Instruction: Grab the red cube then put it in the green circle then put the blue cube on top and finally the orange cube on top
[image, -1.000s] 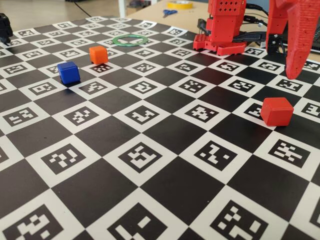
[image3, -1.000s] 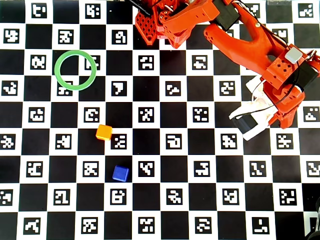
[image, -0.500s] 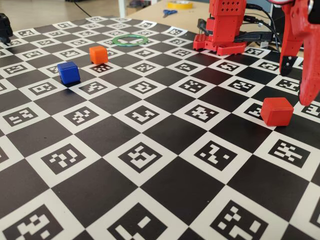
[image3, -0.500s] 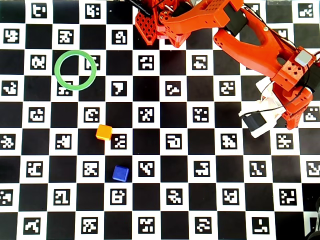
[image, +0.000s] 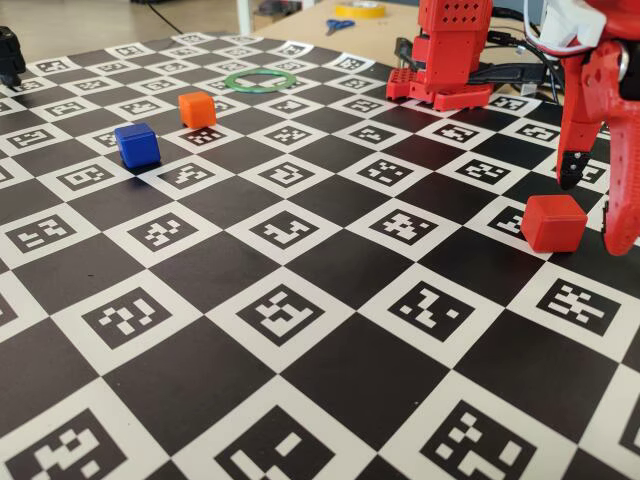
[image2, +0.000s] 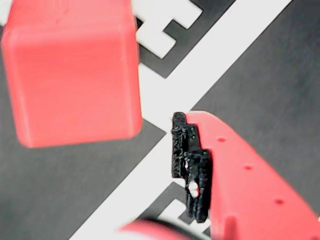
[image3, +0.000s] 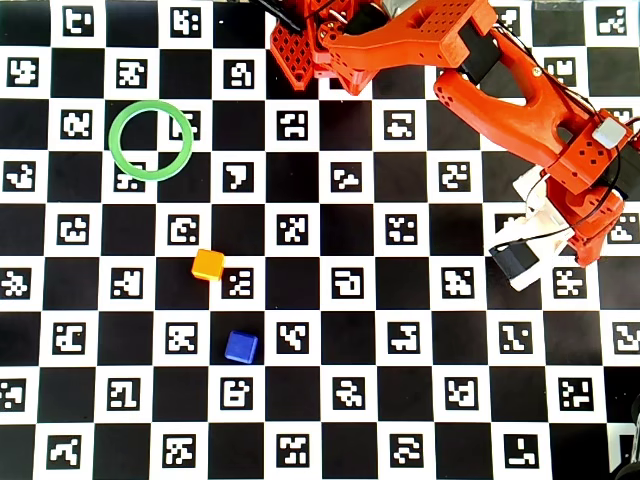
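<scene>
Gripper (image: 592, 212) jaws apart beside red cube (image: 553, 222); likely light, rigid, smooth plastic, so pinch opposite flat faces squarely

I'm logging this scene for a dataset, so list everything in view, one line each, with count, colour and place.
red cube: one, red, on the board at the right of the fixed view, beside the claw's fingers, not gripped.
blue cube: one, deep blue, left side.
orange cube: one, orange, just behind the blue one.
green circle: one, green, flat on the far board, empty.
board: one, black and white marker checkerboard.
scissors: one, blue-handled, far table.
tape roll: one, yellow, far table.
claw: one, red, open beside the red cube.
</scene>
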